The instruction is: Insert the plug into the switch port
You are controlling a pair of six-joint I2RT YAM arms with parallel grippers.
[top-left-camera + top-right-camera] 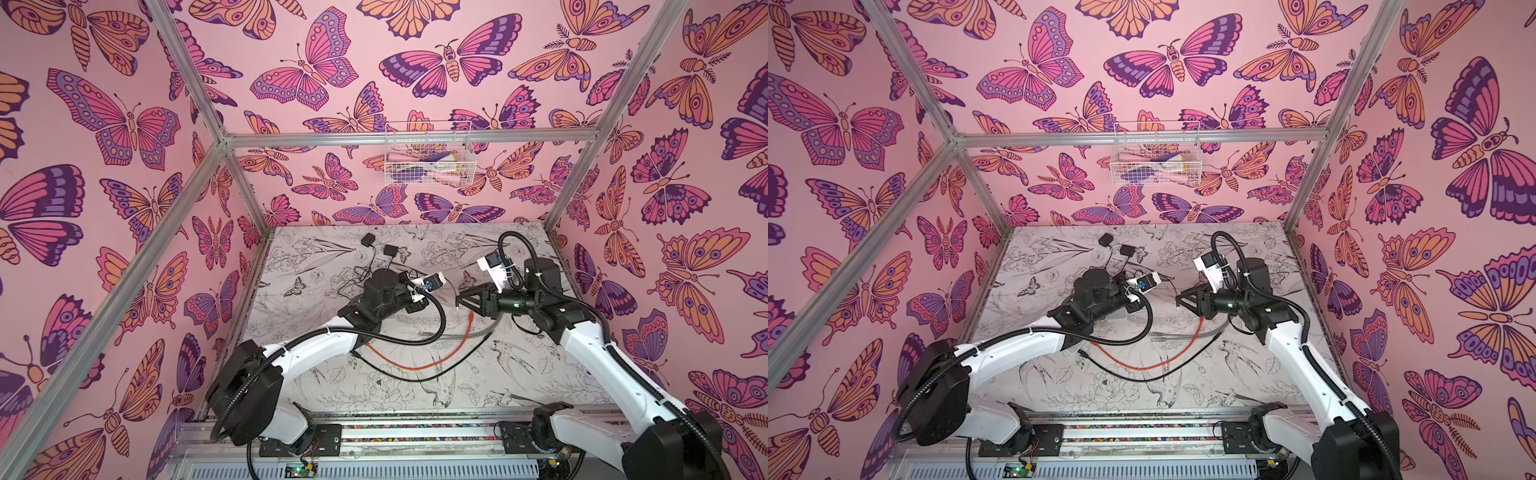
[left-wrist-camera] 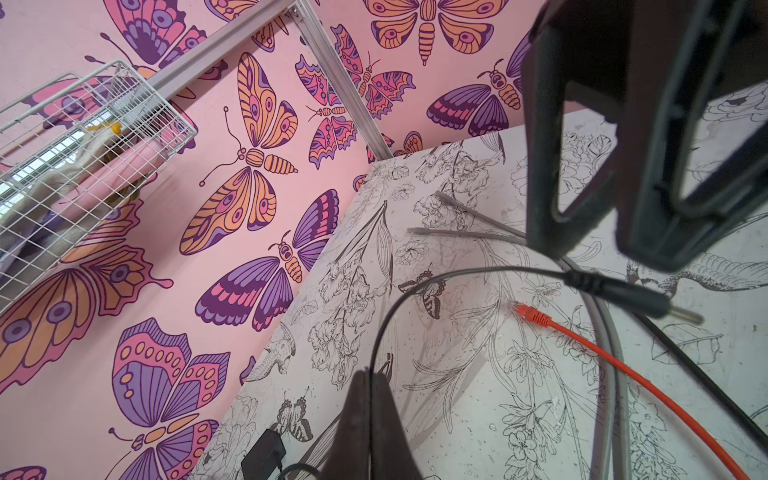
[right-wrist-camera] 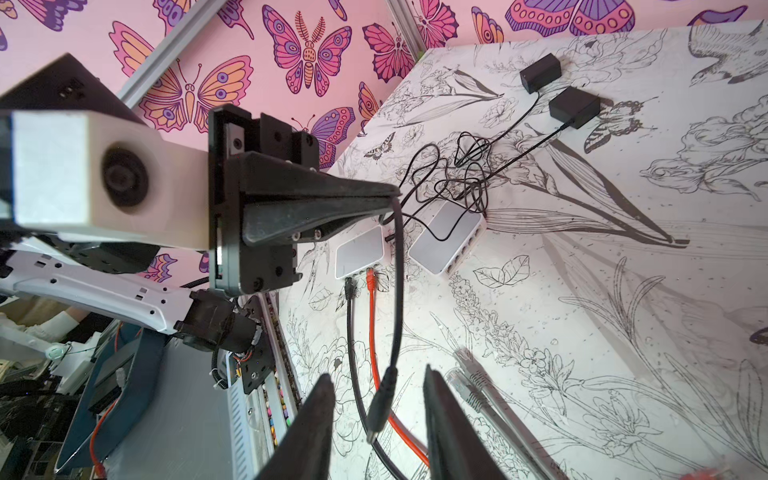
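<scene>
Left hand [image 3: 392, 198] pinched shut on the thin floppy black cord [image 3: 398, 291], so the plug [image 3: 380, 409], likely light and swingy, dangles above the surface [image 3: 623, 291] inside the half-open right hand [image 3: 382, 432], untouched, right of the switch [image 3: 359, 249]; best grabbed by its stiff moulded body.

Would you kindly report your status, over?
Left gripper shut on cord. Right gripper open astride hanging plug. Plug not in switch; tangled cords beside it.

Nothing legible from where I stand: the cabled white switch [image 3: 359, 251], the second white switch [image 3: 451, 237] and the black power adapters [image 3: 575, 107] show no readable print, label or number.
</scene>
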